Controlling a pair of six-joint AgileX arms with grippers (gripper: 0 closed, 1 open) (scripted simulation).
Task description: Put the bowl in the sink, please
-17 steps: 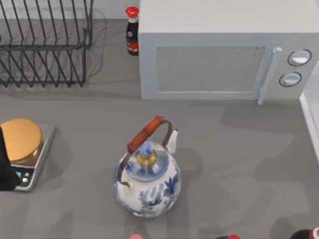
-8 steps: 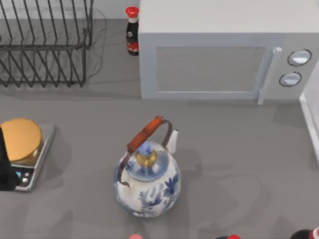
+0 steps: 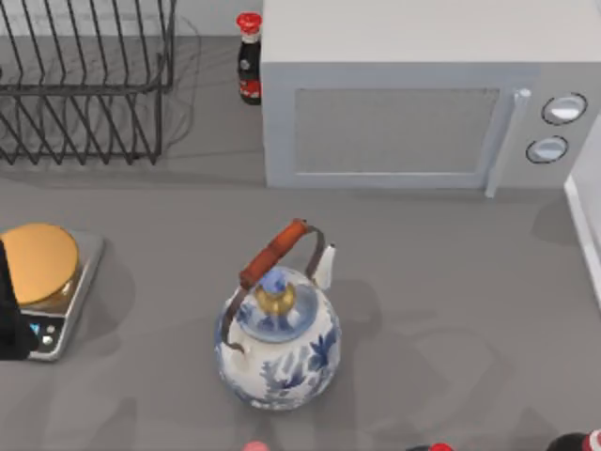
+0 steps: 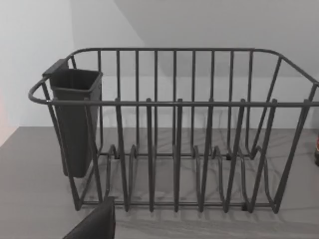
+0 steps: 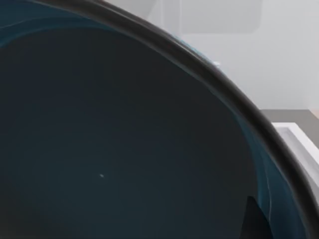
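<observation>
Close against the right wrist camera, the bowl (image 5: 114,149) loomed with its dark teal hollow facing the lens and its rim arcing across; the right arm was plainly the nearer one, though whether its gripper clasped the rim I cannot tell. At the top view's right edge ran a white rim, probably the sink (image 3: 584,230). The left wrist camera faced a wire dish rack (image 4: 174,129). No legible writing appeared, not even on the red-capped sauce bottle (image 3: 249,58).

Dark wire dish rack (image 4: 174,129) on grey counter (image 4: 30,199), upright prongs along its floor. Dark utensil cup (image 4: 75,119) hangs on one end wall. Pale wall behind. Dark finger tip (image 4: 97,226) at frame edge
</observation>
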